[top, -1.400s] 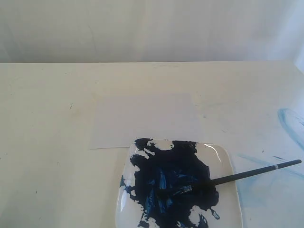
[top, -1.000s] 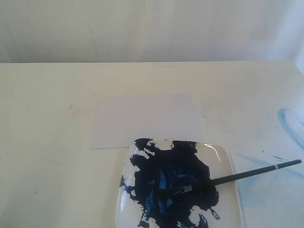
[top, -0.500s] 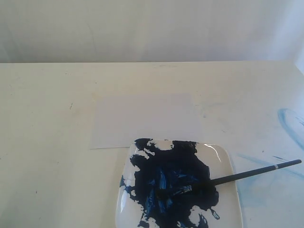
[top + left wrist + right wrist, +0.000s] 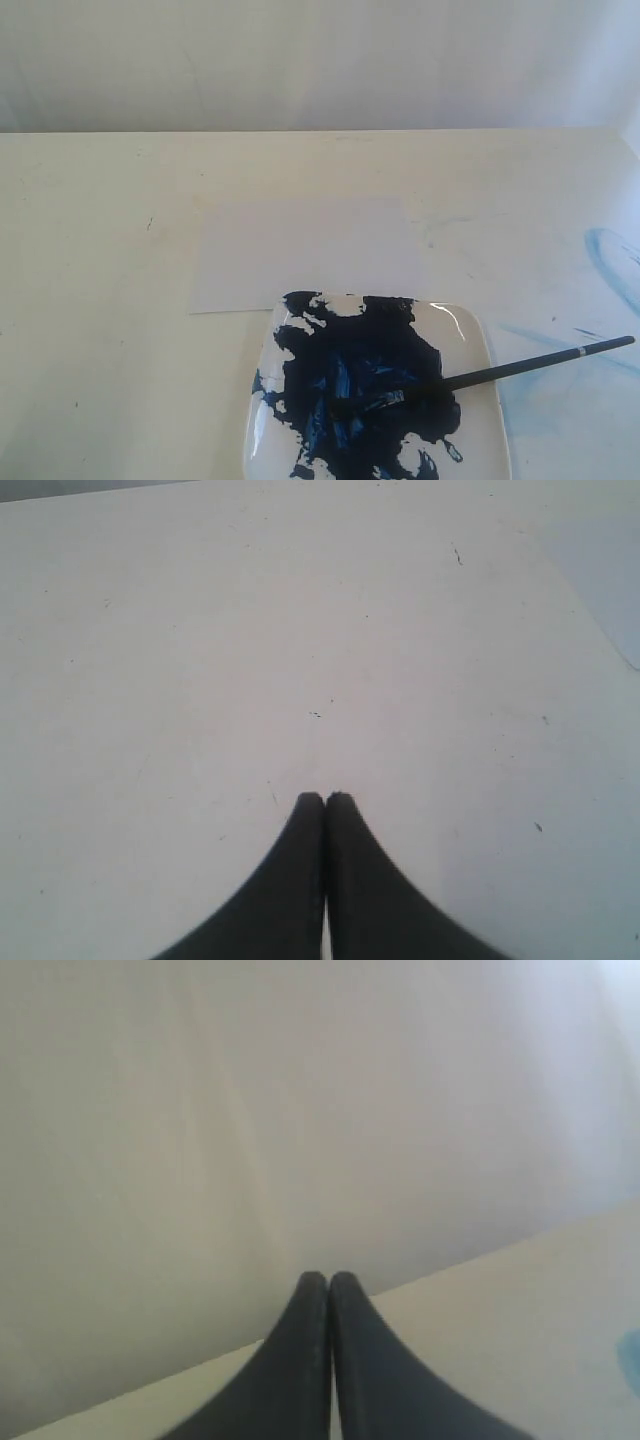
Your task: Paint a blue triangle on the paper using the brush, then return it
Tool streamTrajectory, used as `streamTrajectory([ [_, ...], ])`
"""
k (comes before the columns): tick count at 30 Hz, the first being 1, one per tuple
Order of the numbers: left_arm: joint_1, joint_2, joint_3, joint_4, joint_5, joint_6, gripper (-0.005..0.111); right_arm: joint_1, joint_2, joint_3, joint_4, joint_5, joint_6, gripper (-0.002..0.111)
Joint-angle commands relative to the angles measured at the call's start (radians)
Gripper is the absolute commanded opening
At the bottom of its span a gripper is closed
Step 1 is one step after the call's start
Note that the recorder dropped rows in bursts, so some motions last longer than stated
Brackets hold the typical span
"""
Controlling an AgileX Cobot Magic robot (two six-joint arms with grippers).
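Observation:
The paper (image 4: 305,252) lies flat and blank in the middle of the table; no blue triangle shows on it. Just in front of it sits a glossy white plate (image 4: 480,400) smeared with dark-blue paint (image 4: 360,380). The brush (image 4: 520,367) rests with its bristles in the paint and its black handle sticking out to the right over the plate's rim. Neither arm appears in the exterior view. My left gripper (image 4: 325,798) is shut and empty above bare table, with a corner of the paper (image 4: 600,570) in its view. My right gripper (image 4: 328,1278) is shut and empty, facing the wall.
Pale-blue stains (image 4: 610,260) mark the table on the right side. The table's back edge meets a plain wall (image 4: 320,60). A pale-blue stain (image 4: 630,1355) shows at the edge of the right wrist view.

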Motion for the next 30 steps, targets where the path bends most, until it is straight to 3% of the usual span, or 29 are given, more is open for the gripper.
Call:
streamTrajectory([
  [1, 0.001, -0.004, 0.007, 0.004, -0.002, 0.000, 0.000, 0.005, 0.026, -0.092, 0.000, 0.200, 0.111, 0.000],
  [9, 0.001, -0.004, 0.007, 0.004, -0.002, 0.000, 0.000, 0.005, 0.343, -0.328, 0.050, 0.445, 0.111, 0.000],
  [17, 0.001, -0.004, 0.007, 0.004, -0.002, 0.000, 0.000, 0.005, 0.681, -0.344, 0.286, 0.474, 0.107, 0.000],
  [24, 0.001, -0.004, 0.007, 0.004, -0.002, 0.000, 0.000, 0.005, 0.834, -0.342, 0.442, 0.487, 0.107, 0.000],
  [30, 0.001, -0.004, 0.007, 0.004, -0.002, 0.000, 0.000, 0.005, 0.906, -0.342, 0.532, 0.438, 0.105, 0.015],
])
